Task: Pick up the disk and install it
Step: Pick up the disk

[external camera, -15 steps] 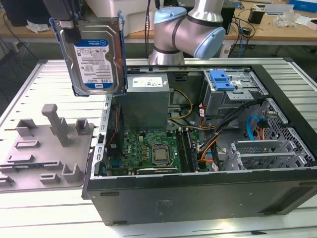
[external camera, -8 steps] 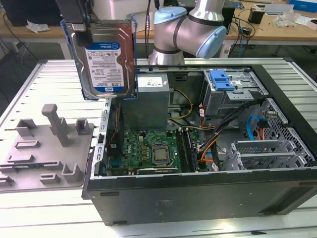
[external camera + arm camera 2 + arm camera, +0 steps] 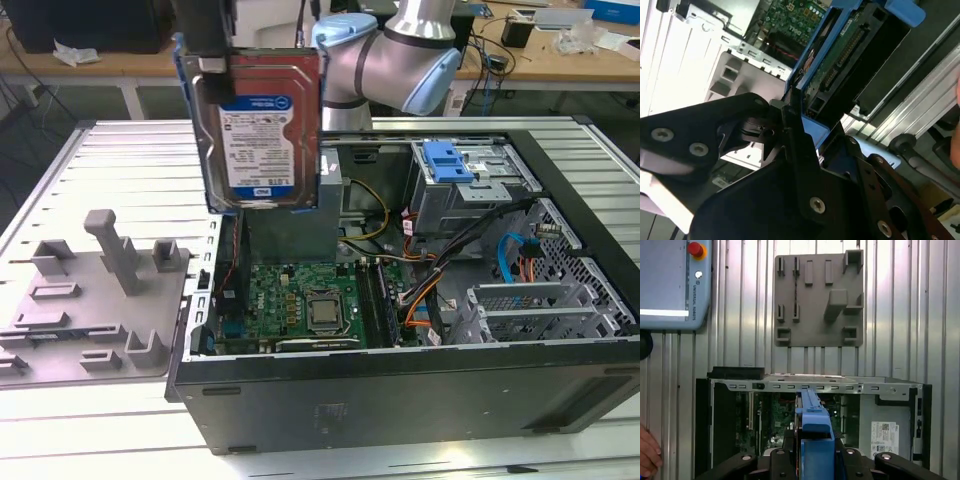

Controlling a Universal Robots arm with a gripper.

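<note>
Disk (image 3: pixel 262 130): clamped in claw (image 3: pixel 815 452), aloft over open computer case (image 3: pixel 400 400). Risk: misalignment could snag it on the case wall.

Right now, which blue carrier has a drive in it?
The disk hanging in the pincer above the open case; the other blue carrier sits bare on the drive cage.

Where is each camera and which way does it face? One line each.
Exterior view: off the arm, looking down at the open computer case; arm holds the disk above.
First wrist view: on the wrist, looking down past the disk into the case.
Second wrist view: on the wrist, along the pincer clamping the disk.
All share the disk.
</note>
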